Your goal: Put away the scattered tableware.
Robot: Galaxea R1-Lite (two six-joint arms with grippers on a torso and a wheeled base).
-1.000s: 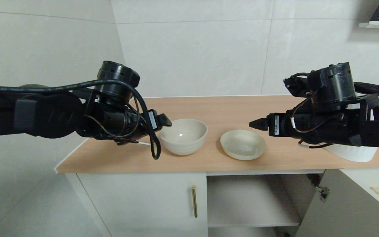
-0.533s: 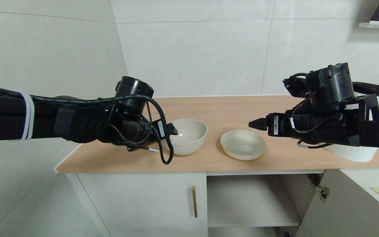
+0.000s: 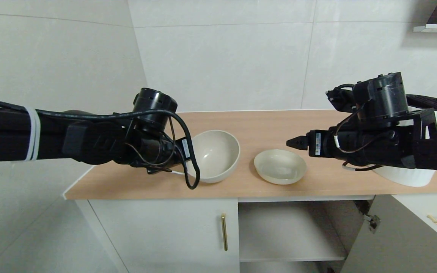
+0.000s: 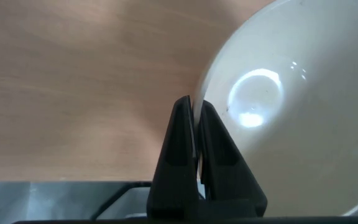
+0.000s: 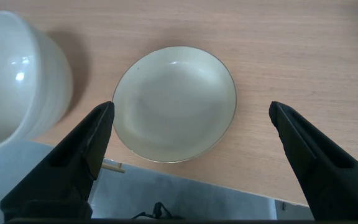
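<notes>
A deep cream bowl point(image 3: 216, 154) point(image 4: 291, 106) point(image 5: 17, 74) is tilted on the wooden counter point(image 3: 260, 125), its near rim lowered. My left gripper point(image 3: 192, 149) point(image 4: 195, 112) is shut on that rim, one finger inside the bowl and one outside. A shallow cream dish point(image 3: 280, 166) point(image 5: 174, 102) lies flat to the right of the bowl. My right gripper point(image 3: 292, 143) point(image 5: 191, 143) hovers above the dish's right side, open, with wide-spread fingers point(image 5: 73, 162) holding nothing.
A white vessel point(image 3: 404, 176) stands on the counter's right end, partly behind my right arm. Below the counter, a cabinet door point(image 3: 404, 231) is swung open onto a shelf point(image 3: 290, 235); a shut door with a brass handle point(image 3: 224, 232) is beside it. Tiled walls close the back and left.
My left gripper advanced to the deep bowl, closed on its near rim, and has tipped the bowl up on its far side. The right arm and the shallow dish stayed put.
</notes>
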